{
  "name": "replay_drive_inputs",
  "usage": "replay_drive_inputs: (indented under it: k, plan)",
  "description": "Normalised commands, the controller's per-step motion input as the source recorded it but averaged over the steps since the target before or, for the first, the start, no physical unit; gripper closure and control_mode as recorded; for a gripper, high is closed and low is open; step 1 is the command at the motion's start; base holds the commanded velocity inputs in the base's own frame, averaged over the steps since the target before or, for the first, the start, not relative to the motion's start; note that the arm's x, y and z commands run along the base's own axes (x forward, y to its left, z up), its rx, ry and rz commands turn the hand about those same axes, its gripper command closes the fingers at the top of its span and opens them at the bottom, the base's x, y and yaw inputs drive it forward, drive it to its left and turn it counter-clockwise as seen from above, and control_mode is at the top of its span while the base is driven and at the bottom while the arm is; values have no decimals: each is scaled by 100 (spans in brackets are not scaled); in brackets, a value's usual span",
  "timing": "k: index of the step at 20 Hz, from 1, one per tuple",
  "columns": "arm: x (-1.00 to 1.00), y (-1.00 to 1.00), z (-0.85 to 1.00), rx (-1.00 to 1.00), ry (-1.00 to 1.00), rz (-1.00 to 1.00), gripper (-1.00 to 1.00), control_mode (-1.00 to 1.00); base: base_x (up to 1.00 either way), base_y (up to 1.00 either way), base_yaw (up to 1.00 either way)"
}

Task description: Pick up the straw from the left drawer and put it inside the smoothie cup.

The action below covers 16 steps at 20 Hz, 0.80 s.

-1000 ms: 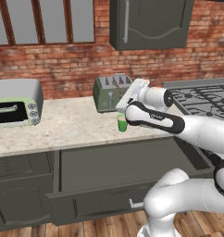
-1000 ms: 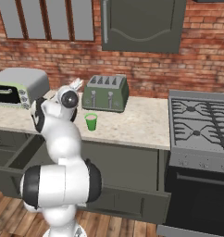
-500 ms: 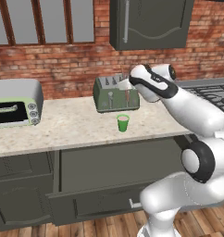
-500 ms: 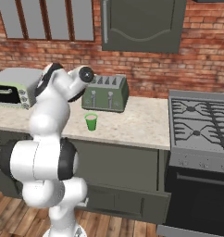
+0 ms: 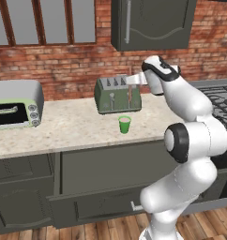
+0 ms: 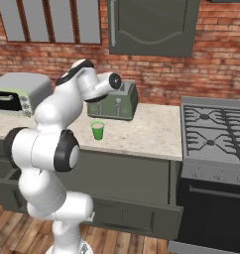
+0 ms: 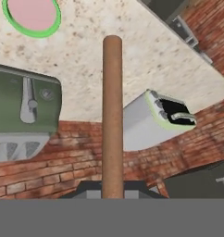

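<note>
My gripper is raised in front of the toaster, shut on the straw, a thin orange-brown stick that hangs down from it. The hand view has the straw running up from between my gripper tips. The smoothie cup, green with pink smoothie, stands on the counter below and just left of the straw's lower end. It sits at the top left of the hand view as the smoothie cup, off to the side of the straw's tip. The left drawer is pulled open under the counter.
A green toaster stands right behind the cup and the straw. A toaster oven sits at the counter's left end. The stove lies to the right. A wall cabinet hangs overhead.
The arm has swung up from beside the cup at counter level to a high pose in front of the toaster, carrying the straw. The cup has stayed put.
</note>
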Motion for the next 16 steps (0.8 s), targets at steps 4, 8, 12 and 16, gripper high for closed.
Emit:
replay_drive_inputs:
  k: [4,8,12,16]
  plan:
    - [27,0,-40,4,-10,0,100,-100,0,0,0]
    - [26,1,-36,0,-16,0,100,-100,0,0,0]
    - [26,0,-21,0,-16,0,100,-100,0,0,0]
    - [16,0,-28,0,-16,0,100,-100,0,0,0]
